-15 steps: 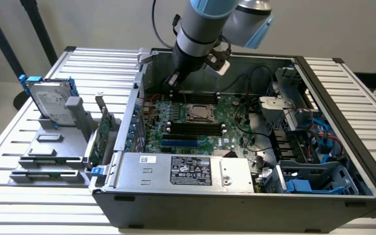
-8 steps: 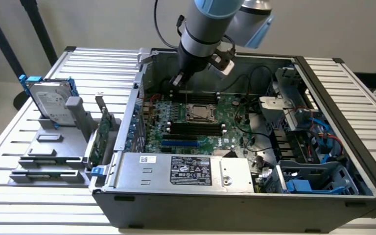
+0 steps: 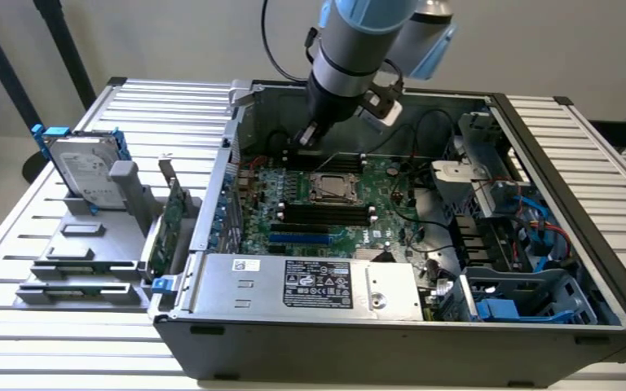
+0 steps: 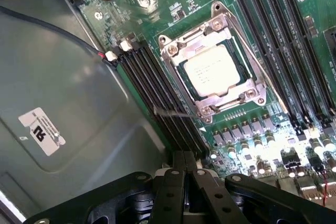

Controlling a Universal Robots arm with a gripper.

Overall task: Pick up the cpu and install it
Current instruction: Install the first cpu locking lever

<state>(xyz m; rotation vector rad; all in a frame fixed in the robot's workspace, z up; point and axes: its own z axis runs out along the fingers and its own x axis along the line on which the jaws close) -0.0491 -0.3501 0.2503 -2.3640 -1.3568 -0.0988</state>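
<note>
One gripper [image 3: 306,140] is seen shut on nothing, lowered inside an open computer case [image 3: 400,350] above the motherboard [image 4: 184,3]. The cpu [image 4: 212,70] is seated in its metal socket frame [image 4: 170,51], between rows of black memory slots [image 4: 152,87], near the fingertips but untouched.
</note>
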